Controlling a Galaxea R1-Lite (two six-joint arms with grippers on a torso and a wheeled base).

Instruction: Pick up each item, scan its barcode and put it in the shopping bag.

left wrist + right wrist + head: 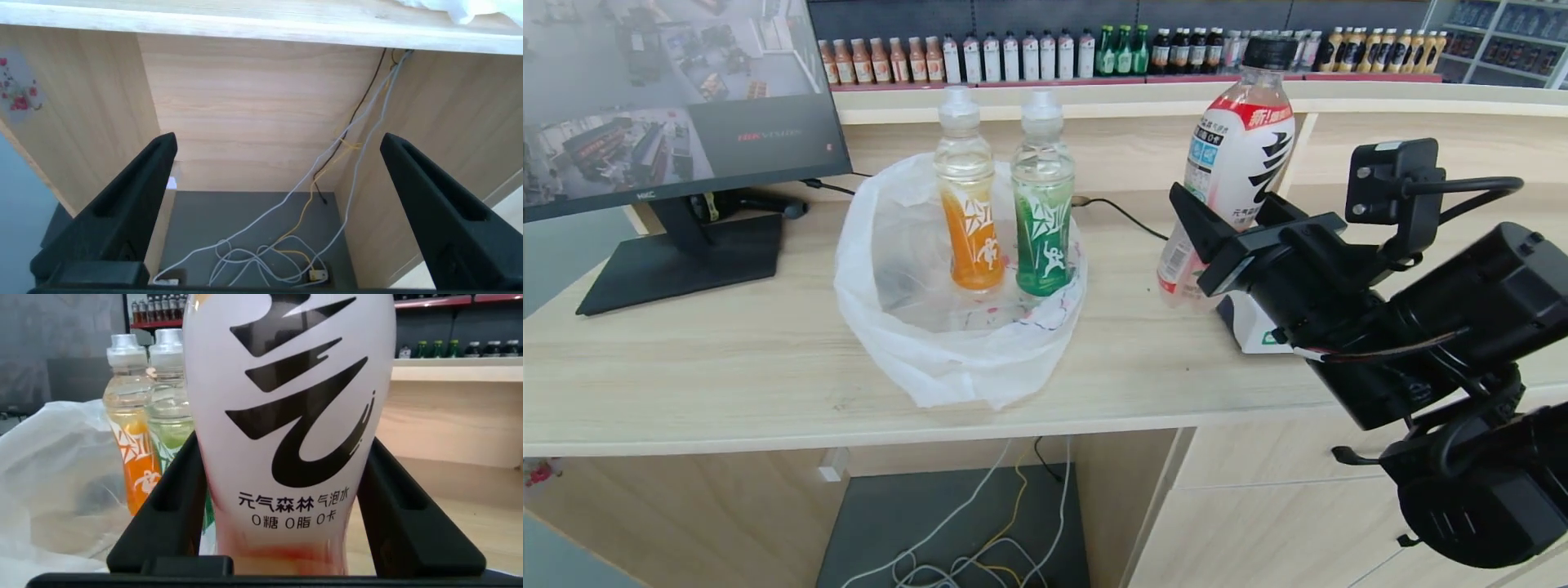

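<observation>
Head view: R gripper (1207,233) clamped on white-label bottle (1235,155), upright, right of shopping bag (947,359); orange bottle (968,220) and green bottle (1042,220) stand inside bag.
L wrist view: L gripper (278,151) open, empty, below counter (245,20).
R wrist view: white-label bottle seated between both fingers (163,506).

Left end effector (278,140), fingers wide apart, before tangled cables (245,261) beneath the wooden counter (245,20)

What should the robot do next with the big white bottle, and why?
Probably carry the white bottle left toward the shopping bag. The right gripper is shut on it, and the orange bottle and green bottle stand in the bag. Whether it was scanned, I cannot tell.
</observation>
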